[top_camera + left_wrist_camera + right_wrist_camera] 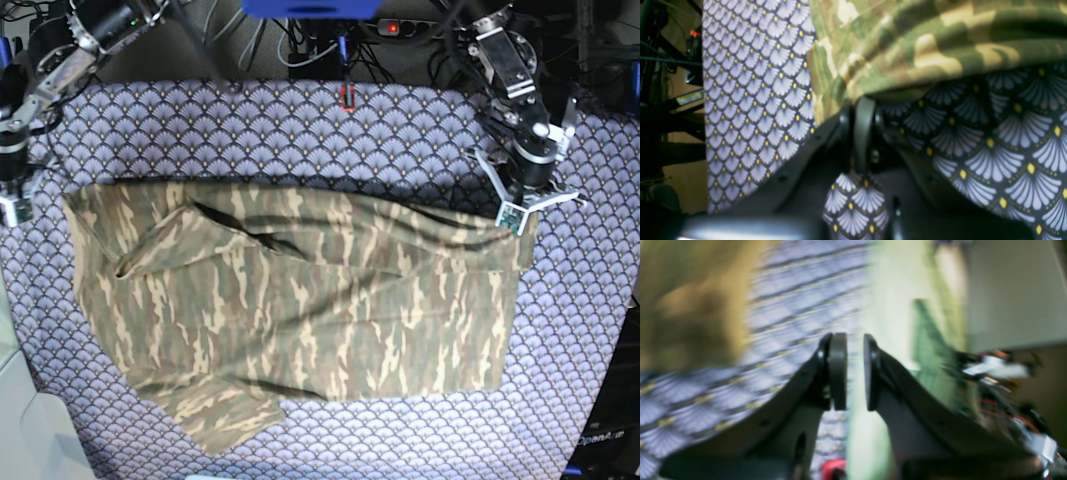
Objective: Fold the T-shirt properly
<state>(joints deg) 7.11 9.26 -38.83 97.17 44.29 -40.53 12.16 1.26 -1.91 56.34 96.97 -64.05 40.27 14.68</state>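
We note soft matt cloth in the T-shirt [300, 310]; printed woven tablecloth [400, 130] likewise matt; right hand [851, 371] pads [839, 370] smooth dark plastic.

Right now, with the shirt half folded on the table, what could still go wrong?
The left gripper is shut on the T-shirt edge, while the right gripper has nearly shut jaws holding nothing; a one-sided pull could skew the fold. The pinch sits well above the tablecloth, which is unlikely to get dragged along. A sleeve sticking out below may stay untucked.

The shirt [300, 310] lies on the bench [300, 130], between my right gripper [18, 205] and left gripper [515, 222].
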